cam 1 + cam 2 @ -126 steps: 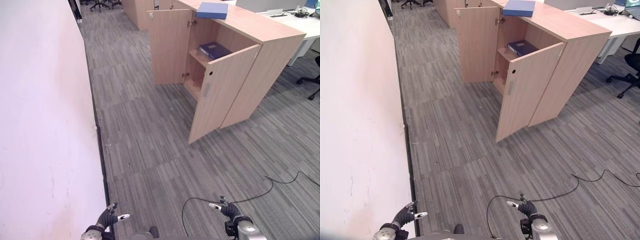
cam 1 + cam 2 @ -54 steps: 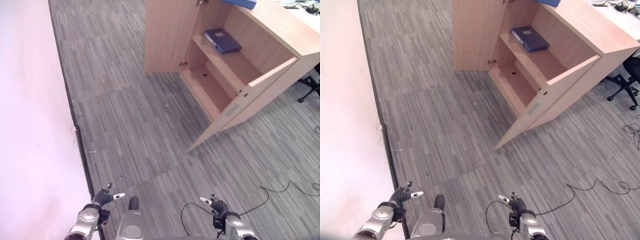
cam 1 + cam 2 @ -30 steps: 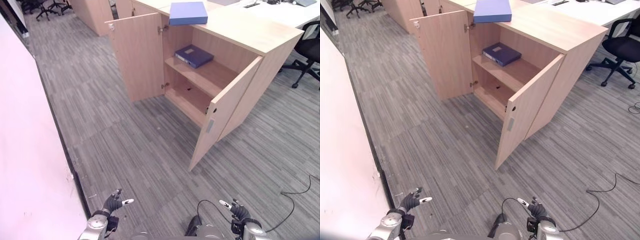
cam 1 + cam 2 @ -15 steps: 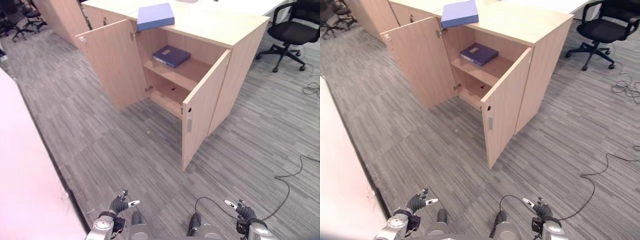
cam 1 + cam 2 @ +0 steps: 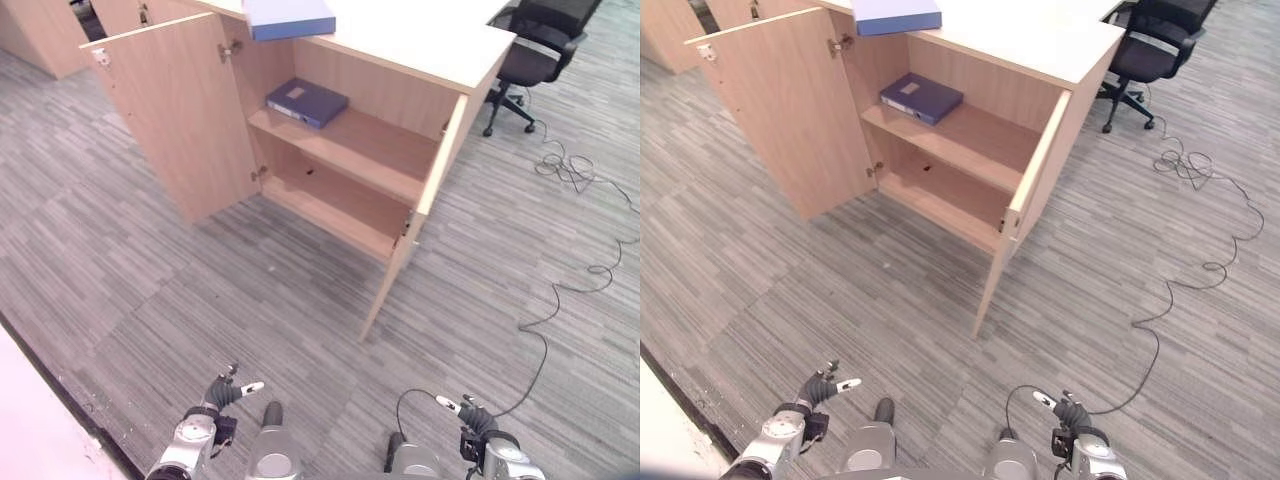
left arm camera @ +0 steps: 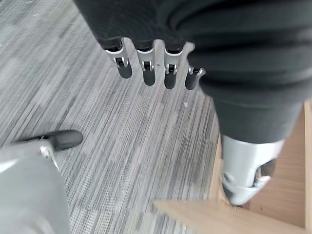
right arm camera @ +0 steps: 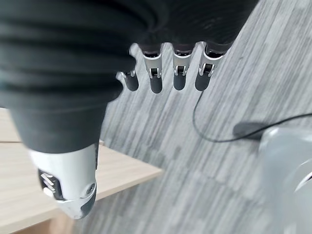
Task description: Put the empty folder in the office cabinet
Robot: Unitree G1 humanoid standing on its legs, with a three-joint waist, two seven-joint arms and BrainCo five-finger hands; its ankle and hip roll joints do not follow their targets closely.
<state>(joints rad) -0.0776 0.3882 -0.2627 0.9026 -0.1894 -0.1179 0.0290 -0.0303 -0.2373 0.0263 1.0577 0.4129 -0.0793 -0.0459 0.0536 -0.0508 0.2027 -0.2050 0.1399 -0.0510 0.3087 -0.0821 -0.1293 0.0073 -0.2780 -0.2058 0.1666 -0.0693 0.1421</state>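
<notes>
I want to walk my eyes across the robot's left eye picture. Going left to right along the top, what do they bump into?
Open left door → light blue folder on the cabinet top → dark blue folder on the shelf → black office chair.

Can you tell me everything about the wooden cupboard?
The cupboard looks like light wood, with a pale flat top. Both doors stand wide open. Inside are two shelves: a dark blue folder lies flat on the upper one, and the lower one is bare. A lighter blue folder lies on top. It stands on grey carpet.
</notes>
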